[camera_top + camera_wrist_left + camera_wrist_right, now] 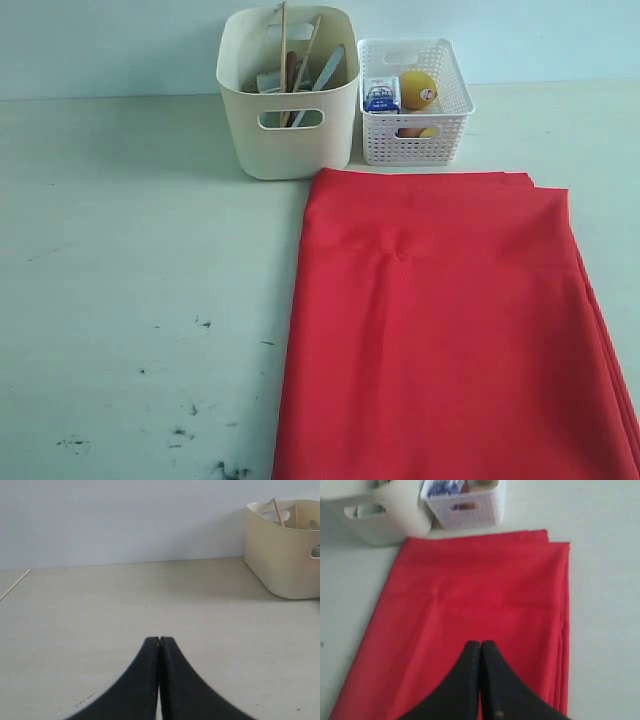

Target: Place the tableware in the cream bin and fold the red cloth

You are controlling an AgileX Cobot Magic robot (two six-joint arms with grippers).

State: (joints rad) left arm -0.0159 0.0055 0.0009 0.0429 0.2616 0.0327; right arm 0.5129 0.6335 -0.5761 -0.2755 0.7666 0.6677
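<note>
Your left gripper (159,641) is closed on nothing, over bare worktop (130,250). Next along, the cream bin (288,140) holds the chopsticks (283,40) and the knife (331,68); no tableware shows outside it. The white basket (415,140) stands just beside it. In front lies the red cloth (440,330), doubled flat. It looks soft and light and likely to slide or bunch, so pinch a corner through all layers. Bin and basket crowd its far edge. Your right gripper (480,644) hangs closed and empty above the cloth.
</note>
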